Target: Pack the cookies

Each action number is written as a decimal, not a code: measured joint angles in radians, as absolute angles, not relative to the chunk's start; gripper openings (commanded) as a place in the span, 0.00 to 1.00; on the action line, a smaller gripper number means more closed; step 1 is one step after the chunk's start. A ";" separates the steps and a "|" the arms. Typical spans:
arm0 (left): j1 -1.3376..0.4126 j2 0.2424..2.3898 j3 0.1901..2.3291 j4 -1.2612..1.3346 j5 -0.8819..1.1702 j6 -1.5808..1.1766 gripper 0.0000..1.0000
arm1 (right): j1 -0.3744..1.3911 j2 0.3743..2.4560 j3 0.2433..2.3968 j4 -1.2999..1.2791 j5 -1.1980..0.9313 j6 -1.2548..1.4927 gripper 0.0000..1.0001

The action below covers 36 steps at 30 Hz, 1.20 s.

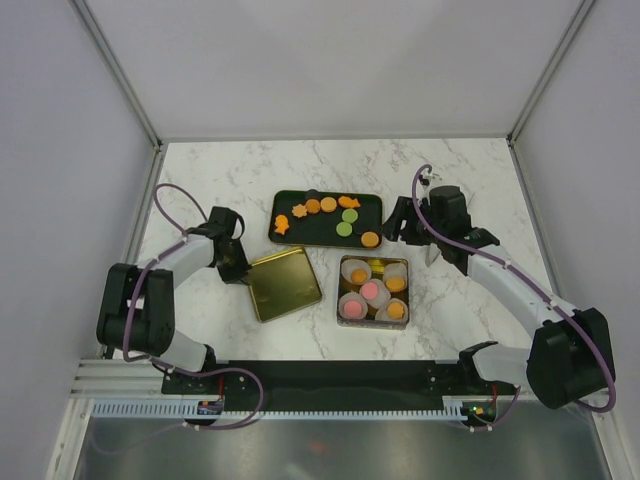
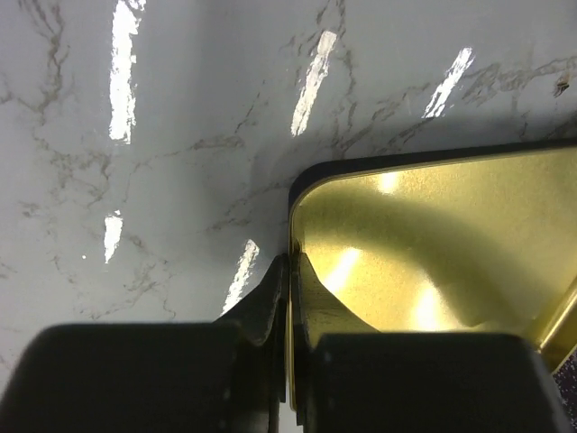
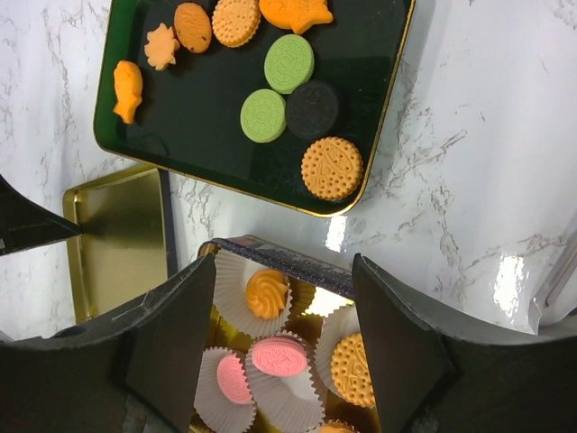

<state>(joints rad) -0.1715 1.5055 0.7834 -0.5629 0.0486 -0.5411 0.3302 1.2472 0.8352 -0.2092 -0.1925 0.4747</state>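
Seen from above, loose cookies point(image 1: 328, 204) lie on a dark tray point(image 1: 300, 238) at the far middle of the tabletop point(image 1: 220, 170), the tray's long axis running left to right. More cookies sit in paper cups point(image 1: 397, 270) inside a gold tin point(image 1: 342, 290) just near of the tray. The right claw point(image 1: 404, 226) hovers off the tray's right end, much nearer those cookies than the left claw point(image 1: 238, 268). That one is at the left edge of the gold lid point(image 1: 285, 285), which lies just left of the tin.

In the left wrist view, the left claw point(image 2: 290, 287) is pinched tight on the lid's point(image 2: 433, 244) upturned rim near a corner.

In the right wrist view, the right claw point(image 3: 281, 271) is spread with nothing held. The round tan biscuit point(image 3: 332, 168) at the tray's point(image 3: 198, 135) near right corner is closest, just left of this claw, and is probably the easiest next pick.
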 measured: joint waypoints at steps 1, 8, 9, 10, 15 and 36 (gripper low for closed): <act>-0.171 1.509 0.787 -0.564 0.056 -0.541 0.02 | 0.330 1.247 0.834 -0.206 -0.195 0.475 0.71; -0.173 1.520 0.818 -0.598 0.069 -0.501 0.02 | 0.330 1.247 0.833 -0.194 -0.214 0.475 0.70; -0.174 1.520 0.828 -0.611 0.070 -0.487 0.02 | 0.332 1.248 0.833 -0.194 -0.215 0.475 0.71; -0.175 1.520 0.839 -0.623 0.070 -0.476 0.02 | 0.334 1.248 0.833 -0.194 -0.217 0.475 0.70; -0.176 1.510 0.886 -0.682 0.086 -0.430 0.02 | 0.368 1.277 0.839 -0.195 -0.233 0.472 0.70; -0.247 1.219 1.084 -0.830 0.222 -0.399 0.02 | 0.614 1.560 1.060 -0.125 -0.449 0.533 0.70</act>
<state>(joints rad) -0.2466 1.2186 1.0840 -0.8303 0.2218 -0.3988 0.6136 1.5597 1.0599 -0.1253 -0.4488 0.5335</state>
